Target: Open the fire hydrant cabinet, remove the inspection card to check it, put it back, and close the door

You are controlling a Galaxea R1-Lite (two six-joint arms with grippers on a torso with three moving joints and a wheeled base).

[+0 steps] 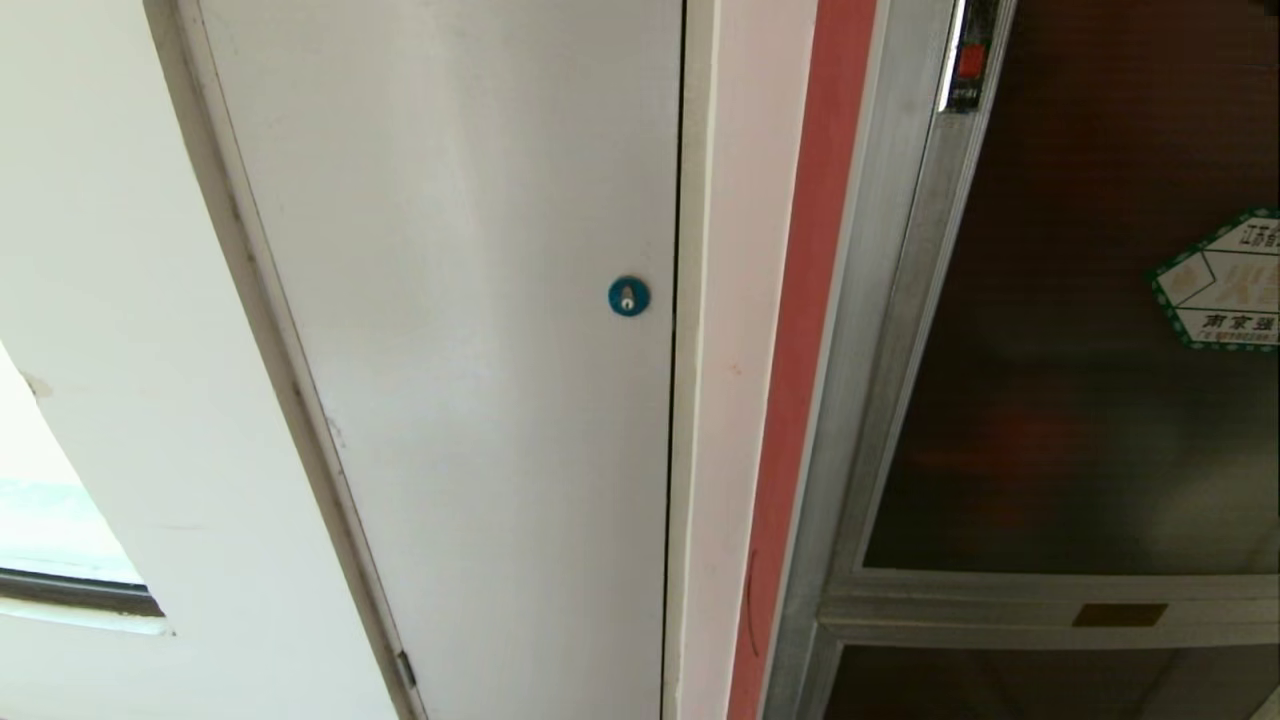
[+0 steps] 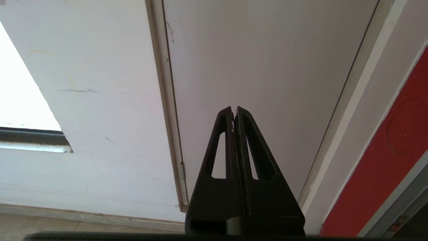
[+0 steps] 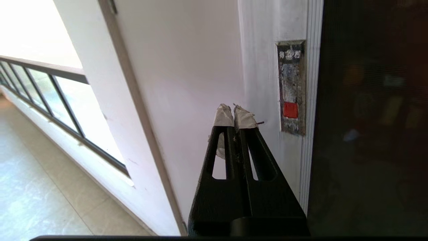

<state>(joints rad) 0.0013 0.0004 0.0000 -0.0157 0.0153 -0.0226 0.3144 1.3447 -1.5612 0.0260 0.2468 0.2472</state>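
The right tool (image 3: 236, 115), its taped tips pressed together and holding nothing, points at the silver frame of the fire hydrant cabinet (image 3: 312, 100), and the small red latch (image 3: 290, 109) lies just to one side of those tips in the right wrist view, near but not touching. The latch plate runs lengthwise along the frame's upright edge, with the door (image 3: 371, 117) beyond it, its dark glass closed and flush. The door's long axis stands vertical too; in the head view its hexagonal sticker (image 1: 1225, 280) faces outward. The left tool (image 2: 234, 115), likewise closed and empty, faces the plain white door (image 2: 267, 67), so the right arm is the nearer. The inspection card is not visible.
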